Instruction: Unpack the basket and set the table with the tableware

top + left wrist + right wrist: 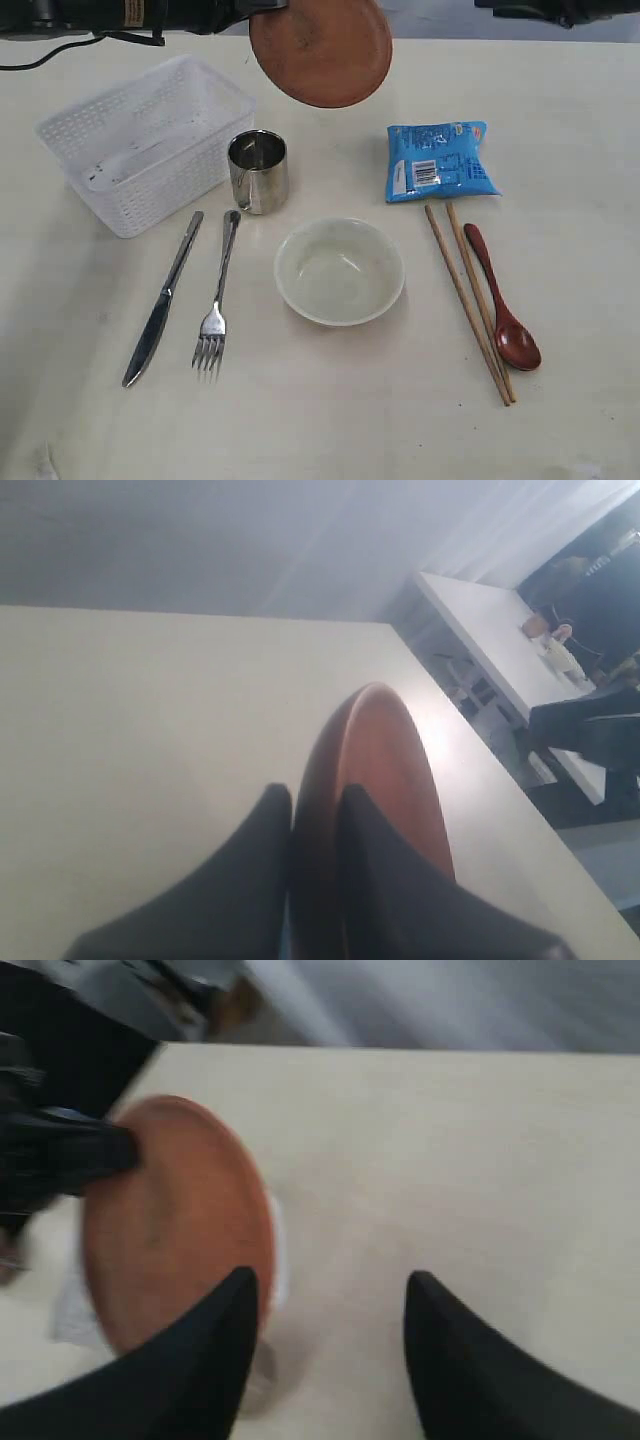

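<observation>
- Left pincer [312,805] is clamped on the rim of the brown saucer [320,50].
- The saucer hangs off the worktop [560,420], above and beyond the steel cup [258,170], tilted.
- Right pincer [330,1285] stands apart, holding nothing.

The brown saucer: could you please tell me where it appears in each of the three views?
Exterior view: saucer at top centre, up and right of the steel cup.
Left wrist view: saucer at lower centre, edge-on, pinched by the left tool.
Right wrist view: saucer on the left side, beside the open right tool.
Shared landmark: the beige table.
</observation>
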Action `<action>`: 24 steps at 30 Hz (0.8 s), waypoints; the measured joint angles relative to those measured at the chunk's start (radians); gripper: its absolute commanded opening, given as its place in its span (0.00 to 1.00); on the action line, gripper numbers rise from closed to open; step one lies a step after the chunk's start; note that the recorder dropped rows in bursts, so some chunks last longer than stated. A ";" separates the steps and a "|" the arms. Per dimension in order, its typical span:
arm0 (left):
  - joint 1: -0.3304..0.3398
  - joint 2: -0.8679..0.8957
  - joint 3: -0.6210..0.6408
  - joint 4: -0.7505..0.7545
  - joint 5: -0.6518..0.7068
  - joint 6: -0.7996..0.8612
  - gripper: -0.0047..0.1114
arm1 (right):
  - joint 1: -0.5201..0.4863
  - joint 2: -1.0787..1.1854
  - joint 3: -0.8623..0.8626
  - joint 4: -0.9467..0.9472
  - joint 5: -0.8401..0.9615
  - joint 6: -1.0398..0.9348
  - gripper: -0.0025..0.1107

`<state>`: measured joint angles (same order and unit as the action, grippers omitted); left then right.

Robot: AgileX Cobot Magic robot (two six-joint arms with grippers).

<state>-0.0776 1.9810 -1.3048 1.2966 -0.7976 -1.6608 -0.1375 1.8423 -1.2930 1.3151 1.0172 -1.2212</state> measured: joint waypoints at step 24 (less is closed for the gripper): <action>0.000 0.002 -0.002 0.105 -0.149 -0.084 0.56 | 0.179 0.221 -0.002 0.237 0.207 -0.132 0.02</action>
<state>-0.0776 1.9833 -1.3071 1.4013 -0.9461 -1.7443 0.0414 2.0637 -1.2951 1.5520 1.2242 -1.3530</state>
